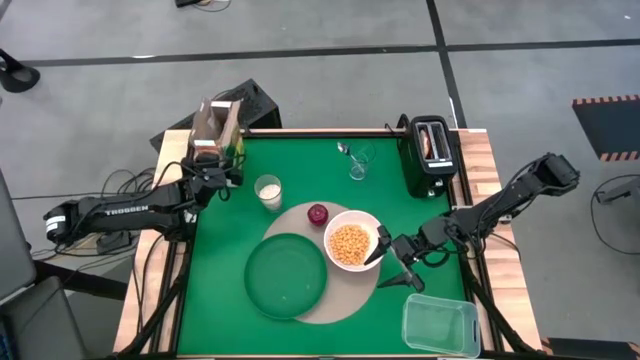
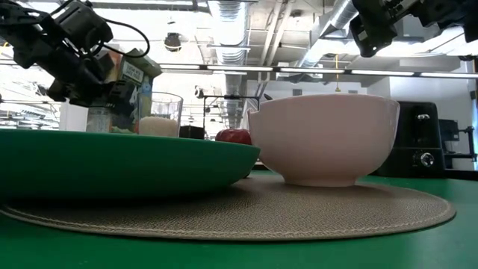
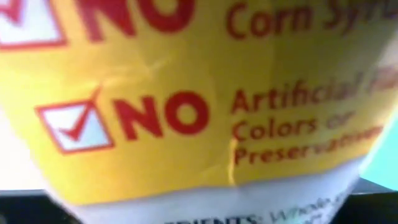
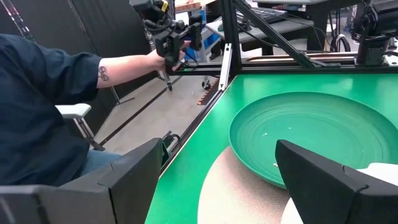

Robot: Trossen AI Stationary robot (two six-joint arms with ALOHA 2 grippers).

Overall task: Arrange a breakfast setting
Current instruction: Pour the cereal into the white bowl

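A colourful cereal box (image 1: 218,122) is at the table's far left corner, with my left gripper (image 1: 215,165) at its near side; its yellow panel (image 3: 186,106) fills the left wrist view. A white bowl (image 1: 351,243) with cereal and a dark-green plate (image 1: 287,276) rest on the round tan mat (image 1: 335,300). My right gripper (image 1: 393,265) is open and empty just right of the bowl, and its fingers show wide apart in its wrist view (image 4: 233,186). A clear glass (image 1: 360,162) and a spoon (image 1: 343,148) are at the far middle. My left gripper is at the cereal box's lower near side (image 1: 222,150), coming from the table's left. The box's panel hides the fingers in the wrist view, so the kind of hold does not show. The plate hides the box's bottom in the low view (image 2: 131,75).
A glass of milk (image 1: 268,190) stands beyond the mat and a red apple (image 1: 317,214) on its far edge. A black toaster (image 1: 428,155) is at the far right and a clear plastic tub (image 1: 440,325) at the near right. A person's arm (image 4: 124,65) shows beyond the table's near edge.
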